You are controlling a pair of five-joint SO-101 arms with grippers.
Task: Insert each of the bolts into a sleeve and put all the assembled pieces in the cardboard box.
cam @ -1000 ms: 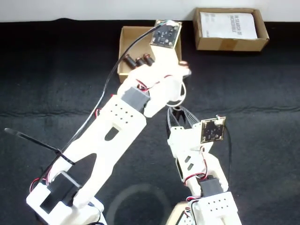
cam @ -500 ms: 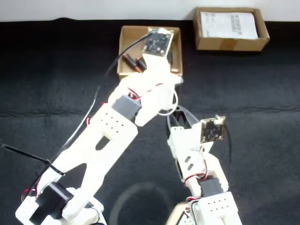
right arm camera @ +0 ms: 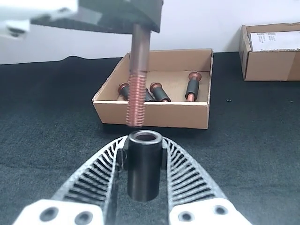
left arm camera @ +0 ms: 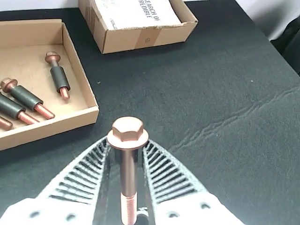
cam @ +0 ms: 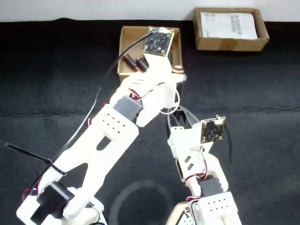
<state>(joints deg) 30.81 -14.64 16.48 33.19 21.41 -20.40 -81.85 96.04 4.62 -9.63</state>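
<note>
Left gripper clamps threaded copper bolt (hex-headed); right gripper grips smooth black sleeve.

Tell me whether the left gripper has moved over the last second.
Yes. Judged against the cardboard box in the high view, the left gripper, holding the bolt, has shifted leftward, further over the box.

Upper centre, the left arm overhangs the cardboard box — its right half is blocked; open mat lies left, a second box upper right.
</note>
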